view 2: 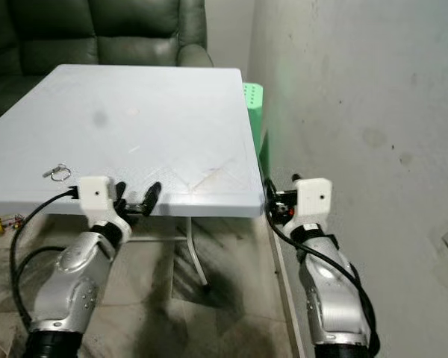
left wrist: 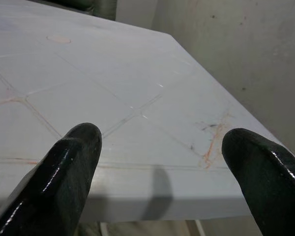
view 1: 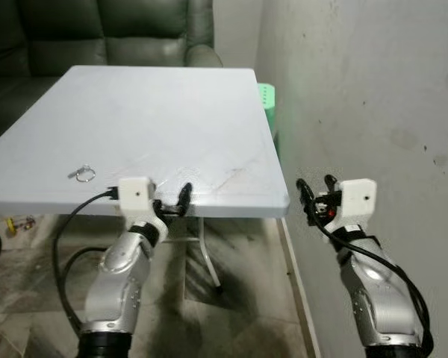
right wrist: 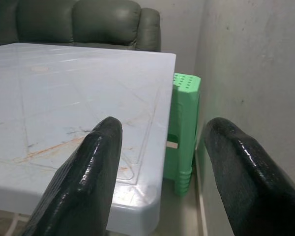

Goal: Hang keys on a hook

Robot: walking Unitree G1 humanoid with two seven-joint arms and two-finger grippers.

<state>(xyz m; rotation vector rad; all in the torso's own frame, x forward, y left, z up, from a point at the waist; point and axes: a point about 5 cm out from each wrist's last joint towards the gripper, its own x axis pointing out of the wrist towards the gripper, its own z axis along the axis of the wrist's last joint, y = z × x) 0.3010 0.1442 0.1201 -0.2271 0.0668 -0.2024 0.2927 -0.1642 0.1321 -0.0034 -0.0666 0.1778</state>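
The keys [view 1: 82, 174], a small ring with metal pieces, lie on the white surface [view 1: 157, 112] near its front edge, toward the surface's left corner. The left hand [view 1: 172, 201] hovers at that front edge, to the right of the keys and apart from them, its two black fingers [left wrist: 64, 172] spread wide with nothing between them. The right hand [view 1: 316, 195] is held off the surface's front right corner, between the surface and the grey wall [view 1: 373, 97], released as well and empty. A green stool [right wrist: 183, 128] stands against the surface's right side, by the wall. A dark sofa [view 1: 104, 33] sits behind the surface's far edge.
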